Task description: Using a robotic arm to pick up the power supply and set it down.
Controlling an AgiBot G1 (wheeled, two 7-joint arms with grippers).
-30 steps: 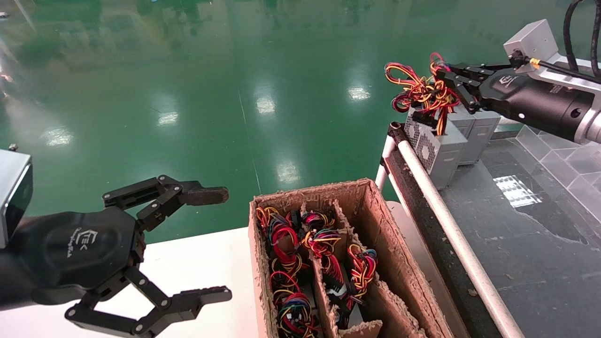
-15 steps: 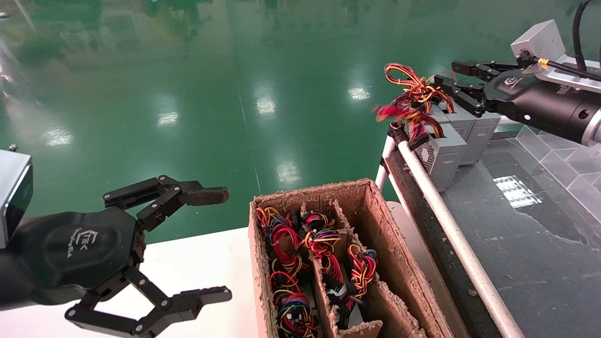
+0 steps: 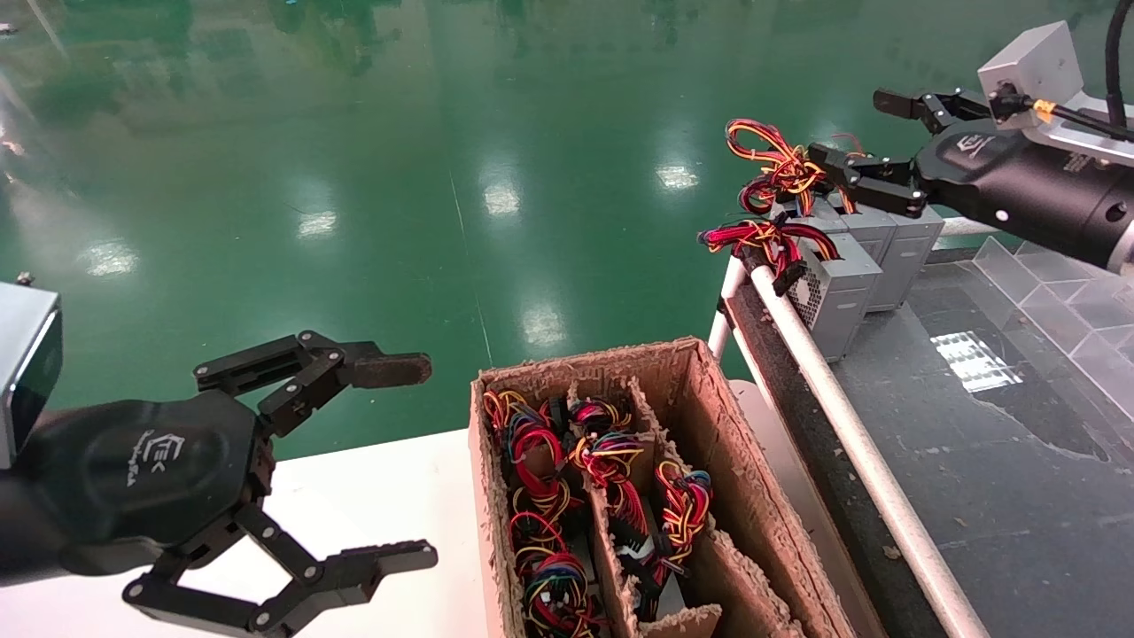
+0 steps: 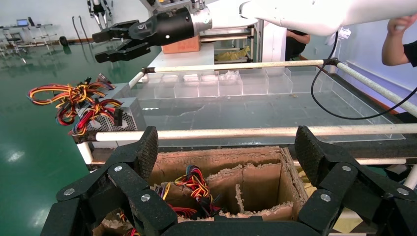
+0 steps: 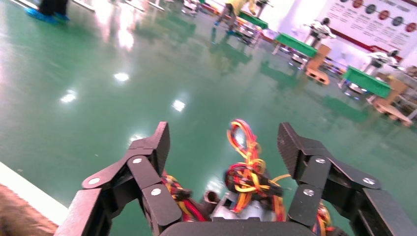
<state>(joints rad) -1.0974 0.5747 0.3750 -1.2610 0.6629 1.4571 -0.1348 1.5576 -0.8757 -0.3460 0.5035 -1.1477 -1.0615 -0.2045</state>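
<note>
Up at the far corner of the dark worktop (image 3: 974, 461), the right hand (image 3: 873, 133) hangs released just above the grey power supply (image 3: 833, 288), a boxy thing that looks heavy and rigid, better gripped by its metal case than by its floppy wire bundle (image 3: 762, 237).

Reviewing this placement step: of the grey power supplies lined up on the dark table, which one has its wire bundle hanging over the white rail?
The front power supply, nearest the cardboard box; its wires droop over the rail. The open right gripper hovers over the others behind.
</note>
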